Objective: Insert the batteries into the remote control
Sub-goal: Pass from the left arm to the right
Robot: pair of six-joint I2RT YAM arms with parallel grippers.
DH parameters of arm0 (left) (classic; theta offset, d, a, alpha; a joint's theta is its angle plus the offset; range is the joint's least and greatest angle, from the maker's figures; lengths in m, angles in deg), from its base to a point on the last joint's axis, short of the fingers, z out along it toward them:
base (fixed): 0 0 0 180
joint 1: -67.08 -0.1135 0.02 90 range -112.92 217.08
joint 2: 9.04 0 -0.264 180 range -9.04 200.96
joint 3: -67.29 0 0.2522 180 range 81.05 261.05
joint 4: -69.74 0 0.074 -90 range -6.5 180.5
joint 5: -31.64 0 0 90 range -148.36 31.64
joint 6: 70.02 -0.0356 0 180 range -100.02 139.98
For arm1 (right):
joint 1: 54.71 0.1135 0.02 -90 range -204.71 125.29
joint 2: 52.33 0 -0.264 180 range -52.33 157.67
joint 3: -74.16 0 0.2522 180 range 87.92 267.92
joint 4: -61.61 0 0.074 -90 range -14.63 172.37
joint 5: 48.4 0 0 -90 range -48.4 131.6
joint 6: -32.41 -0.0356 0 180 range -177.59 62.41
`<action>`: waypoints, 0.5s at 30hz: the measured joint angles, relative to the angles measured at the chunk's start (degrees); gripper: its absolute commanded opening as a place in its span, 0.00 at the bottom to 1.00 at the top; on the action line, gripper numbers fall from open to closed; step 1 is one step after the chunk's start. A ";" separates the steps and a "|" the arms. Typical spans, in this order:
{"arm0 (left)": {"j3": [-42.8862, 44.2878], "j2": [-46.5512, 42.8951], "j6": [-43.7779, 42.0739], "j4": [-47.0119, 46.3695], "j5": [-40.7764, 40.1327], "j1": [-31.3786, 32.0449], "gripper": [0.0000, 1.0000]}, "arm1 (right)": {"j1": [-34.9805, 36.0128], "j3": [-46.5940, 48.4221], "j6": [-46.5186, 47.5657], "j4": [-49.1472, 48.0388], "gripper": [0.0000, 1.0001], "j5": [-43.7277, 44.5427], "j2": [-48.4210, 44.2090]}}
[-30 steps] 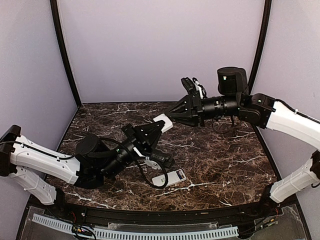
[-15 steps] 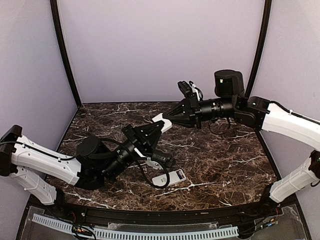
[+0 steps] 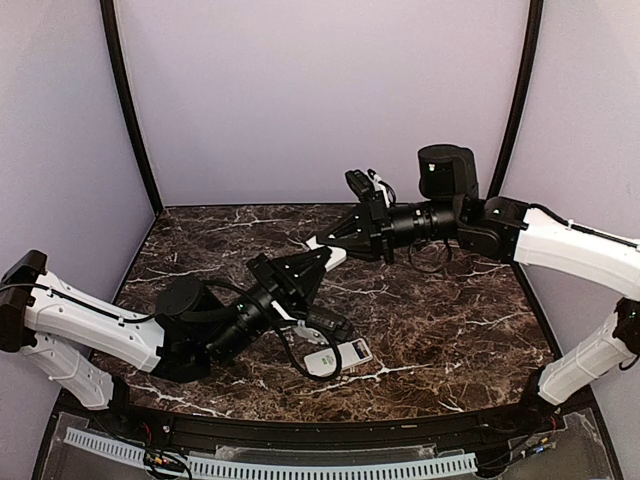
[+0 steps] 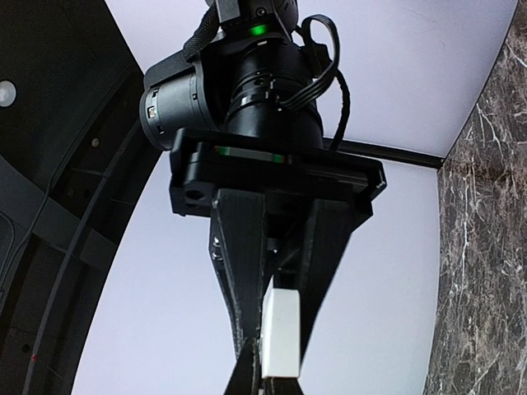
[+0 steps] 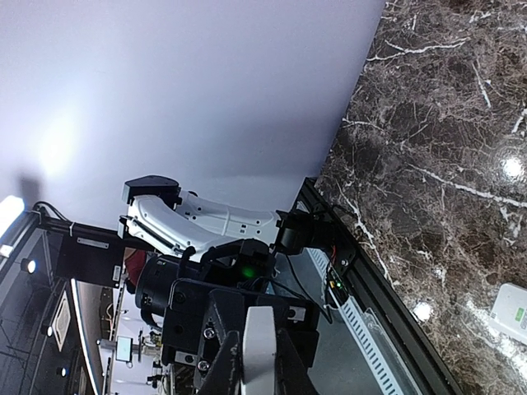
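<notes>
The remote control (image 3: 327, 250) is a plain white block held in the air above the middle of the table. My left gripper (image 3: 312, 260) is shut on its near end from the lower left. My right gripper (image 3: 336, 240) comes in from the right, its jaws closing on both sides of the far end. The left wrist view shows the remote control (image 4: 280, 329) running from my own fingertips up into the facing right gripper. In the right wrist view the remote control (image 5: 258, 346) stands between my two fingers. No batteries are in view.
A small flat white piece with a greenish patch (image 3: 338, 356) (image 5: 512, 313) lies on the dark marble table (image 3: 450, 300) near the front. The left arm's black camera block and looped cable (image 3: 322, 322) hang just above it. A slotted white rail (image 3: 270, 465) runs along the front edge.
The right arm has moved left to the left gripper, and its jaws are closing around the remote's far end. The left arm has hardly moved.
</notes>
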 measured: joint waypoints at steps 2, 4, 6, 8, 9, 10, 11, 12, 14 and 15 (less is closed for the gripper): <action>-0.20 0.09 -0.50 0.24 -0.02 0.00 0.00 | 0.02 0.17 -0.52 0.17 0.03 0.09 0.09; -0.28 0.11 -0.83 0.26 -0.04 0.00 0.00 | 0.02 0.20 -1.03 0.35 0.00 0.11 0.07; -0.28 0.11 -0.90 0.24 -0.02 0.00 0.00 | 0.02 0.20 -1.20 0.33 0.00 0.09 0.07; -0.28 0.11 -0.92 0.22 -0.04 0.00 0.00 | 0.02 0.20 -1.49 0.26 0.00 0.07 0.04; -0.28 0.11 -0.94 0.20 -0.04 0.00 0.00 | 0.02 0.20 -1.64 0.28 0.00 0.07 0.02; -0.28 0.11 -0.94 0.15 -0.04 0.00 0.00 | 0.02 0.20 -1.73 0.26 0.00 0.07 0.00; -0.28 0.13 -0.94 0.13 -0.04 0.00 0.04 | 0.02 0.20 -1.84 0.28 0.00 0.07 -0.04; -0.28 0.11 -0.94 0.13 -0.04 0.00 0.08 | 0.02 0.20 -1.88 0.28 0.00 0.09 -0.09; -0.28 0.13 -1.11 0.04 -0.07 0.00 0.26 | 0.07 0.20 -1.88 0.31 0.00 0.13 -0.20; -0.28 0.17 -0.92 0.20 -0.15 0.00 0.39 | 0.13 0.17 -1.66 0.17 0.00 0.09 -0.31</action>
